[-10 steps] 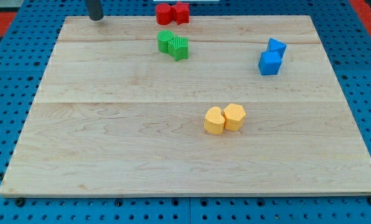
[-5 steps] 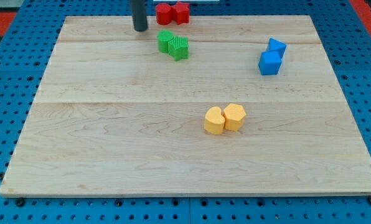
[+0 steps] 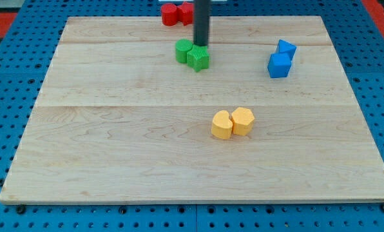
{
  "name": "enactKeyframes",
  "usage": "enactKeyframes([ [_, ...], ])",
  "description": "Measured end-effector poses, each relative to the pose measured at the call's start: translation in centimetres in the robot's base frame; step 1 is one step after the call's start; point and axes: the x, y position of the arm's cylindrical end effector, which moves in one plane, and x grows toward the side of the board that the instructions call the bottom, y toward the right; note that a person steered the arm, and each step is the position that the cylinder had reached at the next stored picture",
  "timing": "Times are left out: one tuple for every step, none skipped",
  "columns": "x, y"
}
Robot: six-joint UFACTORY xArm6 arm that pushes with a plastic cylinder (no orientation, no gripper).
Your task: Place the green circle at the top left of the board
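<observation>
Two green blocks sit touching near the middle of the desk's top edge: the green circle (image 3: pixel 183 51) toward the view's left, a ribbed green block (image 3: pixel 198 58) of unclear shape toward the view's right and slightly lower. My tip (image 3: pixel 200 44) stands just above the pair, at the top of the ribbed block and to the upper right of the circle, apparently touching or nearly so. No jaws on this rod, so nothing to report as apart, together or clamped.

Key relation for the coming move: circle to the lower left of my tip, goal corner at the desk's top left (image 3: pixel 73 22), well apart toward the view's left. Tip therefore roughly on the correct side, right of the circle, but a little too high; a push from here probably drives the circle downward as well as leftward. Better, judging from this layout, to come round to the circle's right or lower-right face, which is blocked by the ribbed neighbour. Risk of dragging both greens together.

Elsewhere: two red blocks (image 3: pixel 177 13) at the top edge, partly behind the rod; two blue blocks (image 3: pixel 281 58) near the right edge; two yellow blocks (image 3: pixel 232 122) around the desk's centre, clear of the path.
</observation>
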Motion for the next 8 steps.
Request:
enactKeyframes([
  [0.7,-6.4],
  [-0.2,-12.1],
  [2.4,-8.5],
  [5.7,-14.2],
  [-0.8,-16.2],
  [-0.7,-17.8],
  [2.6,-17.9],
  [4.7,-13.7],
])
